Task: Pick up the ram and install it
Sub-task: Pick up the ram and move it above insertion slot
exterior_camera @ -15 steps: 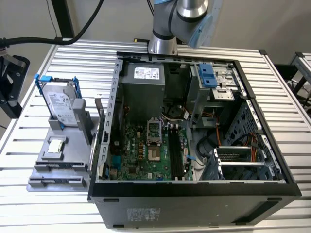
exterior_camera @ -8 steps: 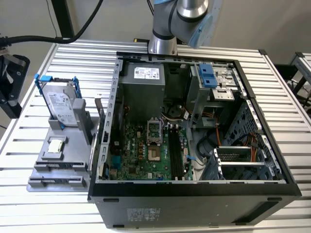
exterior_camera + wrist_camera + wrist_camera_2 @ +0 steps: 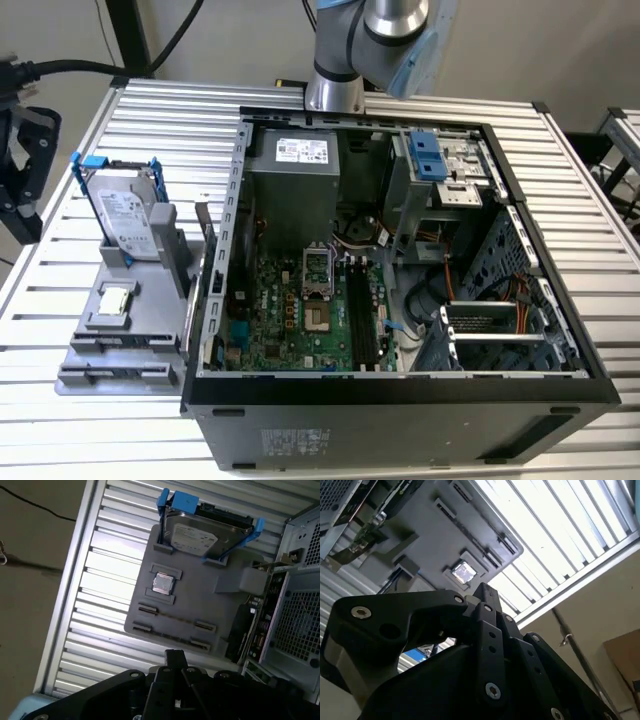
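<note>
With your end effector (image 3: 175, 655) closed and empty, the ram (image 3: 173, 618), seemingly a thin strip standing edge-up in the grey tray (image 3: 200, 595) just beyond its tip, risks being knocked askew if you descend without opening.

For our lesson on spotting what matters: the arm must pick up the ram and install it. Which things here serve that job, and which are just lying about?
Job: hand; motherboard's black slots; grey tray's holders, where a thin strip may be the ram, uncertain.
Lying about: hard drive in blue frame; small square silver chip; power supply.
</note>
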Controlling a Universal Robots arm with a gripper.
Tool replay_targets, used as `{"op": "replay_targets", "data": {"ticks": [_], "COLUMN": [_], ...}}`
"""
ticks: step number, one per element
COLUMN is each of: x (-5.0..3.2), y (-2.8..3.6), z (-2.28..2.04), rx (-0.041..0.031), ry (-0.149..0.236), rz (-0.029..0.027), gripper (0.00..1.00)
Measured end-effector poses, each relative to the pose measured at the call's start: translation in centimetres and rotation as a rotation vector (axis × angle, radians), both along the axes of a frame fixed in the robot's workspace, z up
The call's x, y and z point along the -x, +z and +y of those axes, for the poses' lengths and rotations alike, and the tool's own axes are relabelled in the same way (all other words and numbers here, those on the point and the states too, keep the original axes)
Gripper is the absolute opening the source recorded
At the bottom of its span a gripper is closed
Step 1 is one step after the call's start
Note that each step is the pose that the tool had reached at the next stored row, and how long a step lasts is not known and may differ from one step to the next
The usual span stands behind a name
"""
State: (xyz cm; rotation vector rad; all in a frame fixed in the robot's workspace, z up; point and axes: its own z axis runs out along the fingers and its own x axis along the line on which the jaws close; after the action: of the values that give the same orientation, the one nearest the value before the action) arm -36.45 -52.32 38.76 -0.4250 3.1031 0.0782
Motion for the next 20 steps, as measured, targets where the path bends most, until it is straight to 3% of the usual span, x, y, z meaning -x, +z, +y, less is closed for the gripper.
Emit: {"op": "replay_targets", "data": {"ticks": [20], "x": [0.0], "y": [0.0], "z": [0.0], "rx": [0.0], "ry": [0.316], "rz": [0.0001], "gripper": [0.0]}}
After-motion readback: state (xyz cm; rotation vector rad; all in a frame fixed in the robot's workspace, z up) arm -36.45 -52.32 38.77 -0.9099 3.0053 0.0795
